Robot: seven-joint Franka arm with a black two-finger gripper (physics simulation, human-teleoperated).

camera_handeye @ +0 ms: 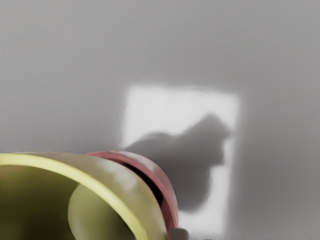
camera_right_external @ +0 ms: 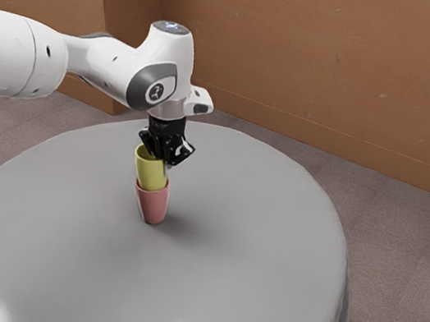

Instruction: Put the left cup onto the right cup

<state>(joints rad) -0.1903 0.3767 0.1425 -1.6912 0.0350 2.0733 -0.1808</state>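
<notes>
A yellow cup [camera_right_external: 150, 171] sits tilted inside a pink cup [camera_right_external: 153, 204] that stands upright near the middle of the round grey table [camera_right_external: 259, 244]. My black gripper [camera_right_external: 164, 155] comes down from above and is shut on the yellow cup's rim, on the side toward the exterior view's right. In the wrist view the yellow cup [camera_handeye: 100, 187] lies just under my hand, its open mouth facing the camera. The pink cup's rim [camera_handeye: 161, 181] wraps around it.
The grey tabletop [camera_handeye: 150, 55] stretches bare around the stacked cups, with a bright light patch and my hand's shadow on it. Brown walls stand behind the table, and the floor lies beyond its edge at the exterior view's right.
</notes>
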